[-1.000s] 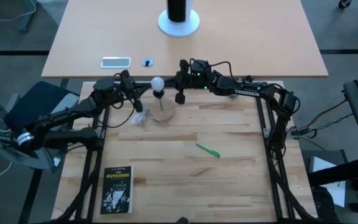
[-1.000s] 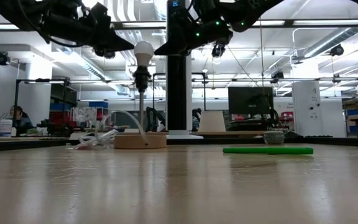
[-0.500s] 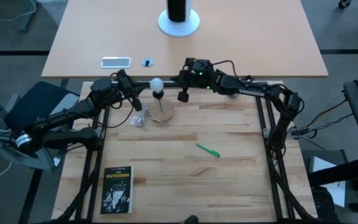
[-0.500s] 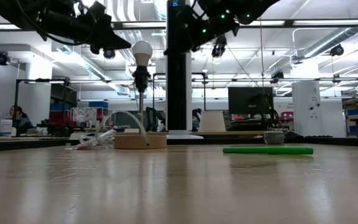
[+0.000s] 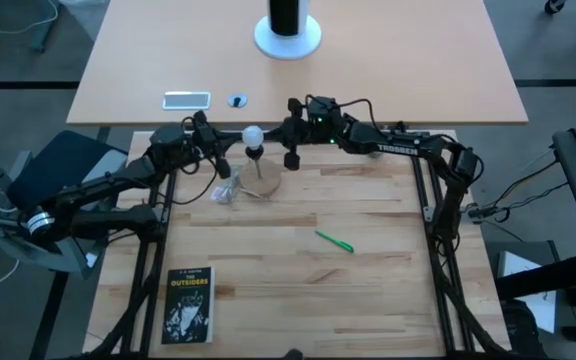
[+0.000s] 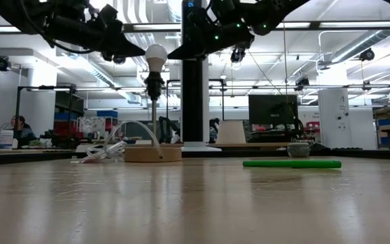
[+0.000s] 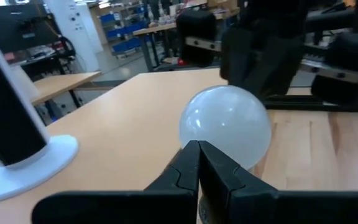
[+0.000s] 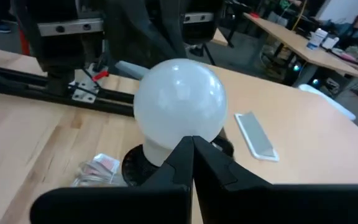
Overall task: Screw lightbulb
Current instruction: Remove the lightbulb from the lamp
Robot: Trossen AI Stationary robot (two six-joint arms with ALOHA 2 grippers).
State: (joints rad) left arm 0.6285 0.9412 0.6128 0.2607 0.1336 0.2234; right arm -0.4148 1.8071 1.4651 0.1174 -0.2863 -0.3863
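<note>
The white frosted lightbulb (image 5: 253, 133) stands upright in a black socket (image 6: 154, 84). The socket tops a thin stem rising from a round wooden base (image 6: 152, 154) near the table's far edge. My left gripper (image 5: 230, 137) is shut and level, its tip at the bulb's left side. My right gripper (image 5: 274, 132) is also shut, with its tip at the bulb's right side. The bulb's threaded base is hidden in the socket. My left gripper sets its shut fingertips (image 7: 197, 149) against the lower side of the bulb's globe (image 7: 225, 127). It comes in level from the table's left, and the bulb stays upright in its socket. My right gripper sets its shut fingertips (image 8: 191, 146) against the opposite side of the globe (image 8: 179, 99). It comes in nearly level from the table's right.
A clear plastic wrapper (image 5: 225, 190) lies left of the wooden base. A green pen (image 5: 334, 241) lies mid-table and a black book (image 5: 188, 305) sits at the near left. On the far table are a black pillar on a white foot (image 5: 288, 35) and a flat silver thing (image 5: 186, 99).
My right gripper drew back a little from the bulb toward the table's right, then came back to the bulb's side. The bulb has stayed upright in its socket.
</note>
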